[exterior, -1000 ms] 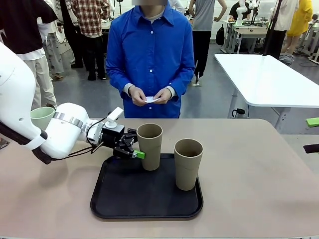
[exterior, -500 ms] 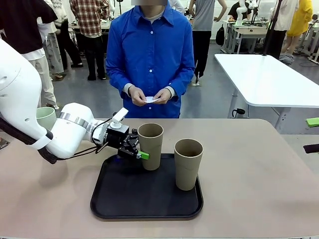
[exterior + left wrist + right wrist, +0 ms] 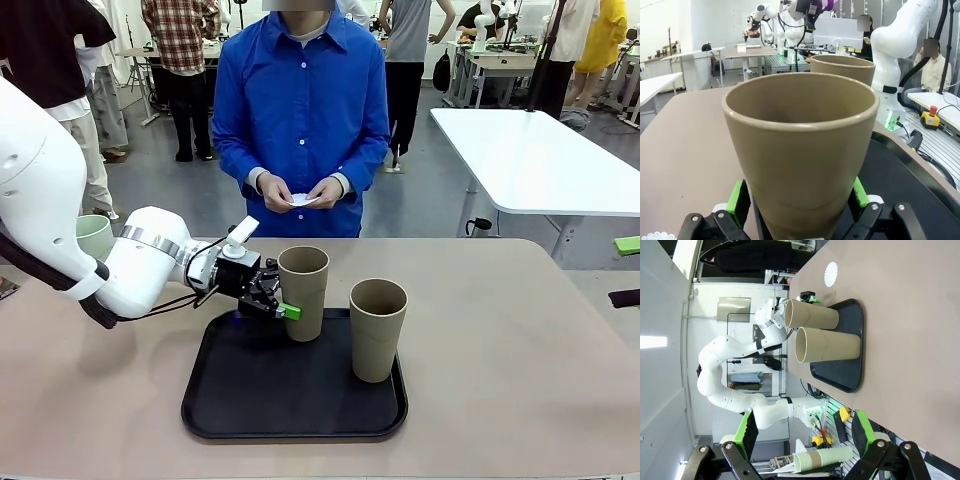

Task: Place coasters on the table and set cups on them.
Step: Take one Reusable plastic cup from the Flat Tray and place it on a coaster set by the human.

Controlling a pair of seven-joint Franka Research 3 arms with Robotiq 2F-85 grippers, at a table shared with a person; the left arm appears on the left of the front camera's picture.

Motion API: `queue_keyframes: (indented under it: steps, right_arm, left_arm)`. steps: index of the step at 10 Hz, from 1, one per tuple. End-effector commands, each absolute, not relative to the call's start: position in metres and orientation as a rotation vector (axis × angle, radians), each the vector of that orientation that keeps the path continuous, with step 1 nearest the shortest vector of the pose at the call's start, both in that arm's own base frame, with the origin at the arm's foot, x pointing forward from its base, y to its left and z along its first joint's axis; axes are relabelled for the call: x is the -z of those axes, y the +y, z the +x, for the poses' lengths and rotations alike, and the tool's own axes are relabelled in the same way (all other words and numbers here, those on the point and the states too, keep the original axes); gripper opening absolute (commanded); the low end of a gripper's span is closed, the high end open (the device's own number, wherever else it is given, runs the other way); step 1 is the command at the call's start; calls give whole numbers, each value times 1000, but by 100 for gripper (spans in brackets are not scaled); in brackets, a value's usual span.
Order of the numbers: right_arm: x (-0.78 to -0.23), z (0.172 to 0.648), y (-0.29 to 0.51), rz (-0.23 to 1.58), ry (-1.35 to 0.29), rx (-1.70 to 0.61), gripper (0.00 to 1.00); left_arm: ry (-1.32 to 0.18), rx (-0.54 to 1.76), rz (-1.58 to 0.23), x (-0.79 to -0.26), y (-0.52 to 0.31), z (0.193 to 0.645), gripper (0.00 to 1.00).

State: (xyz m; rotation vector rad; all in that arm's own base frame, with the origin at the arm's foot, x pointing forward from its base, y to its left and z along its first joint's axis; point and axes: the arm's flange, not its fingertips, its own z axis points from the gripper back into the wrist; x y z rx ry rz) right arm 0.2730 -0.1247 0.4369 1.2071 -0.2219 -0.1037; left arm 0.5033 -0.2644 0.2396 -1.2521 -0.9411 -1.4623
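On the black tray stand two brownish-tan cups. My left gripper is open, its green pads either side of the left cup near its base; the left wrist view shows this cup close up between the fingers. The second tan cup stands to its right, free. A mint cup peeks out behind my left arm. One white coaster lies on the table beyond the tray. The person holds another coaster in both hands. My right gripper is open and empty at the table's right edge.
The beige table has free room right of the tray and in front of it. The person in a blue shirt stands at the far edge. A white table stands behind at the right.
My left gripper has slid to the right, closing in around the left tan cup's base. Less of the mint cup shows behind the arm. The person's hands have stayed put.
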Motion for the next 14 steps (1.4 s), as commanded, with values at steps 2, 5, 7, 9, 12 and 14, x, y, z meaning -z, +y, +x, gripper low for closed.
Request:
queue_keyframes:
  steps: [2,5,7,9,12,14]
  right_arm:
    - [-437,275,-125,1227,-239,93,100]
    - [-437,275,-125,1227,-239,93,100]
    - [-437,275,-125,1227,-239,93,100]
    - [-437,275,-125,1227,-239,93,100]
    - [-437,275,-125,1227,-239,93,100]
    - [-437,275,-125,1227,-239,93,100]
  left_arm:
    - [-874,1450,-1261,-232,-273,509,100]
    - [-865,1434,-1300,-234,-273,503,100]
    - [-872,1444,-1304,-238,-274,503,41]
    - [-862,1471,-1298,-240,-273,501,35]
    - [-861,1409,-1293,-313,-266,496,35]
    - [-837,1396,-1245,-369,-261,502,35]
